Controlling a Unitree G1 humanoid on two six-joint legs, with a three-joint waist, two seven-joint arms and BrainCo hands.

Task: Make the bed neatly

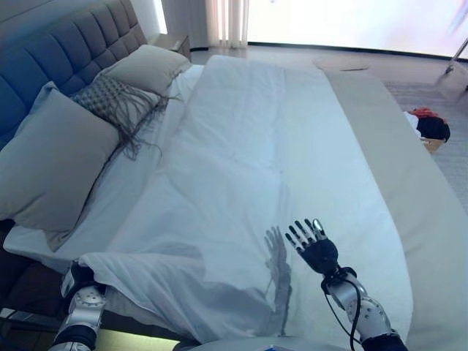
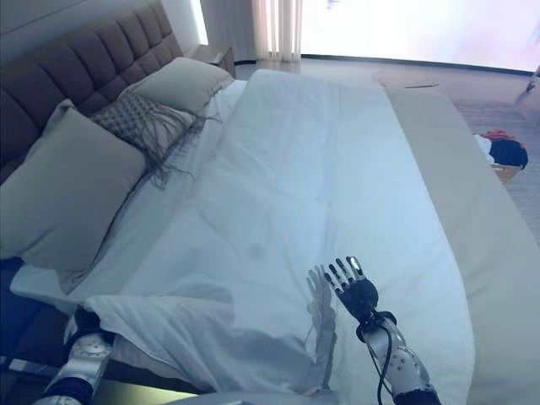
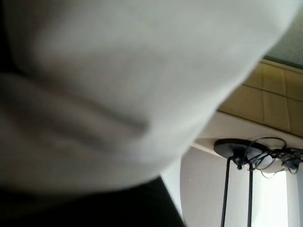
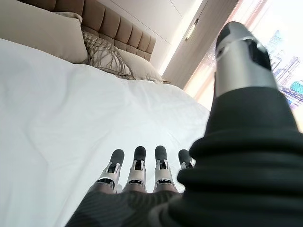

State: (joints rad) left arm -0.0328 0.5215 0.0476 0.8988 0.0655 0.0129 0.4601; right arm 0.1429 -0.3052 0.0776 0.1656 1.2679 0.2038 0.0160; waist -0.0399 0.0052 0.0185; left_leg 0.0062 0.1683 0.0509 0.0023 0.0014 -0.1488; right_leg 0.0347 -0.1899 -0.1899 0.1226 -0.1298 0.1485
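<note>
Right hand (image 1: 316,247), fingers straight and spread, hovers over the near part of the white cotton duvet (image 1: 241,168) covering the bed. Left hand (image 1: 79,278) is tucked under the duvet's near corner, fingers hidden. Large grey pillows (image 1: 55,164) lie beyond the left hand.

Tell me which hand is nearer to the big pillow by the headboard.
Left. The left hand sits under the duvet corner just below the big pillow; the right hand hovers open over the duvet, farther away.
</note>
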